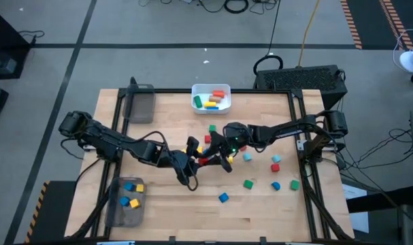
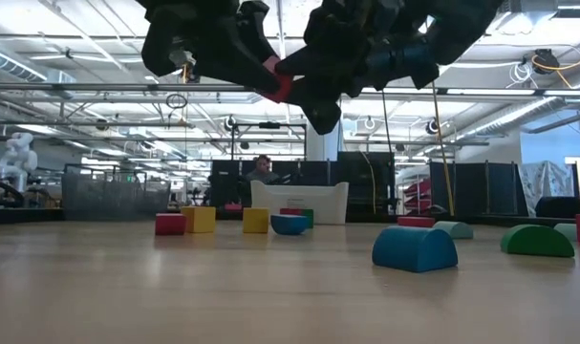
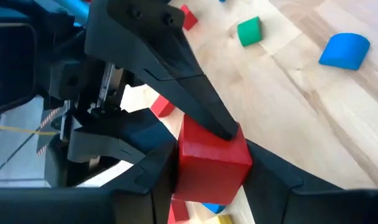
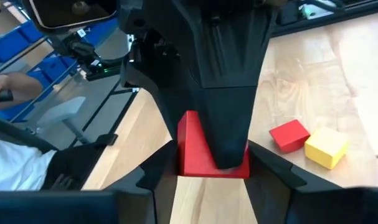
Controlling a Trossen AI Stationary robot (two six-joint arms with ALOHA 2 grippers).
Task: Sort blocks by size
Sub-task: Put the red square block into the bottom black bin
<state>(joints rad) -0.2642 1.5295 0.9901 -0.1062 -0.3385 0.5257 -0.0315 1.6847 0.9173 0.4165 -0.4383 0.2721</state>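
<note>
One red block (image 3: 210,165) hung above the middle of the table (image 1: 172,116), held between the two arms and well clear of the wood, as the level camera showed (image 2: 282,88). Both grippers seemed to have it at once: the left gripper (image 1: 190,158) reached in from nine o'clock and the right gripper (image 1: 223,153) from three o'clock, and they met tip to tip. In each wrist picture the arm's own dark fingers (image 3: 145,180) stood narrowly apart with the block pinched between them, while a finger of the other arm lay across the block's face. This looked like a handover from one arm to the other.

To do that well, the receiving fingers would need to be firmly closed on two flat faces before the giving ones let go. The giver should then draw straight back so as not to twist the block. Which arm was giver could not be told.

Around this, on the table from above, loose blocks lay mostly toward four o'clock: a green block (image 1: 248,184), a blue block (image 1: 223,197), and another red block (image 1: 275,159) among them. A white bin (image 1: 211,99) at twelve o'clock held several coloured pieces. A grey tray (image 1: 111,207) at seven o'clock held blue and yellow cubes, and a second tray (image 1: 139,103) sat at eleven o'clock. A person (image 2: 261,170) sat far behind the table.
</note>
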